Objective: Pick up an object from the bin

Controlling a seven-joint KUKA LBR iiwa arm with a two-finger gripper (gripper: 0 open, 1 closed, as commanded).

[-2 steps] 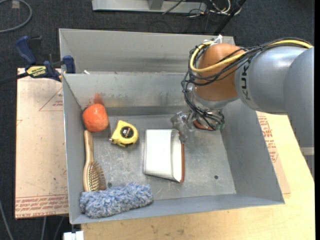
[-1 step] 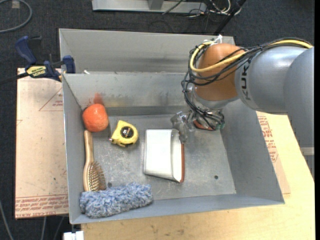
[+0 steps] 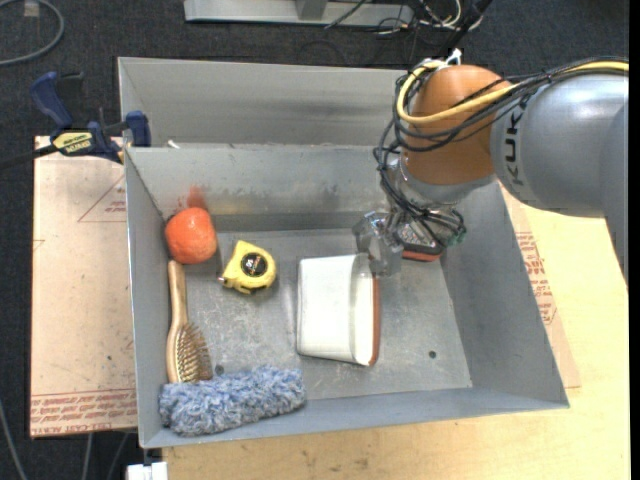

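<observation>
My gripper [image 3: 384,248] hangs low over the bin's back right part, just above the upper right corner of a white rectangular tub [image 3: 328,308] with a brown-red rim that lies on its side mid-bin. Whether the gripper touches the tub I cannot tell. Right beside the gripper, a small flat red thing [image 3: 424,255] peeks out from under the wrist, mostly hidden. Nothing is seen held in the gripper.
A yellow tape measure [image 3: 249,267] and an orange ball [image 3: 191,236] lie at the left. A wooden hairbrush [image 3: 183,333] runs along the left wall. A grey-blue fluffy duster [image 3: 232,399] lies against the front wall. The arm's orange cover and cables hang over the bin's back right corner.
</observation>
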